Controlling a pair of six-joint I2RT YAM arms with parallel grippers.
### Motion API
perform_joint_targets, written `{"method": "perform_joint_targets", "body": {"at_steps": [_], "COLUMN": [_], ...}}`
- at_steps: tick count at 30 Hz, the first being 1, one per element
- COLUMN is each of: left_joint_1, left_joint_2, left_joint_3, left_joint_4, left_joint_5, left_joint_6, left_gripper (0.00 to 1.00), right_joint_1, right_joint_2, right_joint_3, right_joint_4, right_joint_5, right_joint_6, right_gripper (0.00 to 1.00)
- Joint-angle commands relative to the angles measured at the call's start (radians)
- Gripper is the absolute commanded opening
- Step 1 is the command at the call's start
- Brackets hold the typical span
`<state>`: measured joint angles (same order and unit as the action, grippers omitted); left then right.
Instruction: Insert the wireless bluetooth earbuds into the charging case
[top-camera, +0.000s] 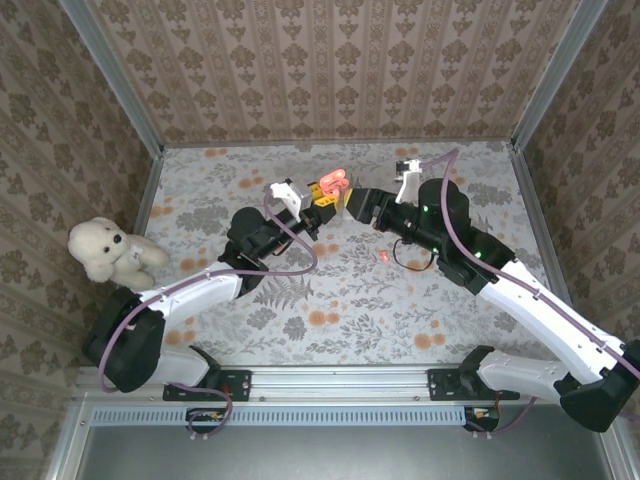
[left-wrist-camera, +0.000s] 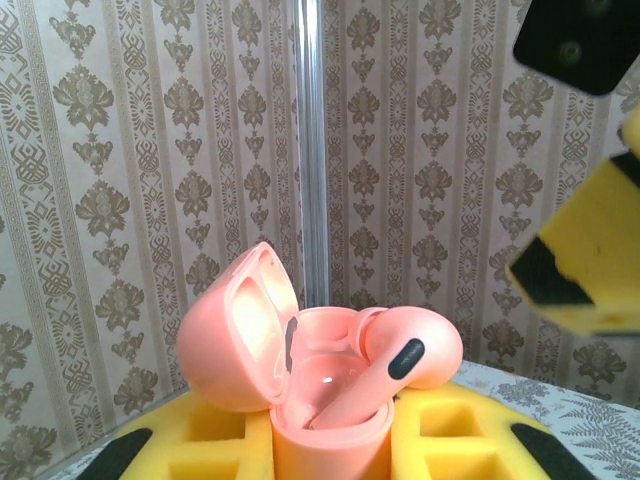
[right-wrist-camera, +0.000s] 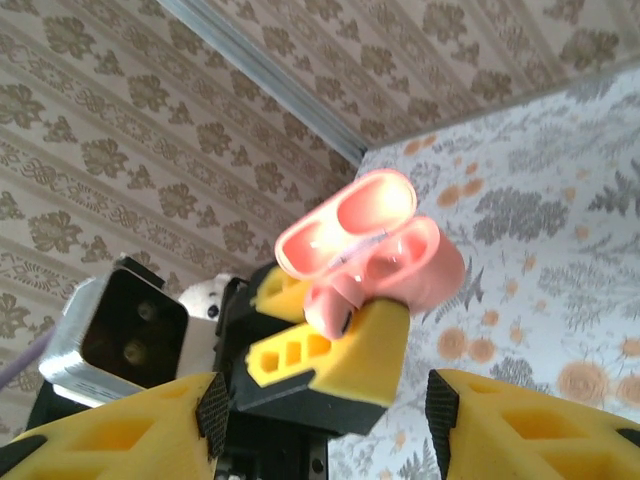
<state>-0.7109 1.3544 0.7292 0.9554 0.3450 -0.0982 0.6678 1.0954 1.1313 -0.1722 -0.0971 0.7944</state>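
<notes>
Pink case (left-wrist-camera: 300, 395) pinched in left hand (left-wrist-camera: 332, 445), earbud (left-wrist-camera: 410, 345) half-seated, right hand (right-wrist-camera: 330, 430) beside

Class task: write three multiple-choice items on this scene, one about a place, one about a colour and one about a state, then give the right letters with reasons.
1. Where does the teddy bear sit?
A) at the left edge of the table
B) between the two arms
C) in the far right corner

2. What colour is the charging case?
A) white
B) pink
C) blue

3. How is the lid of the case?
A) shut
B) taken off
C) open

Answers:
1 A, it sits beside the left wall.
2 B, the case in the jaws of the left gripper is pink.
3 C, the lid stands tilted back, with an earbud at the mouth.
</notes>
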Motion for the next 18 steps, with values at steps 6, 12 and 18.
{"method": "perform_joint_targets", "body": {"at_steps": [6, 12, 18], "left_joint_1": [0.01, 0.008, 0.01], "left_joint_2": [-0.007, -0.005, -0.003], "left_joint_3": [-0.013, -0.016, -0.021], "left_joint_4": [0.06, 0.065, 0.07], "left_joint_5": [0.025, 0.028, 0.032], "left_joint_6": [-0.026, -0.029, -0.032], "left_gripper": [0.0, 0.0, 0.0], "right_joint_1": [0.038, 0.054, 0.056], "right_joint_2": [0.05, 0.079, 0.093], "right_joint_3": [0.016, 0.037, 0.063], "right_joint_4": [0.049, 0.058, 0.055], "right_joint_5": [-0.061, -0.061, -0.059], "right_joint_6": [0.051, 0.048, 0.036], "right_gripper": [0.57, 0.57, 0.56]}}
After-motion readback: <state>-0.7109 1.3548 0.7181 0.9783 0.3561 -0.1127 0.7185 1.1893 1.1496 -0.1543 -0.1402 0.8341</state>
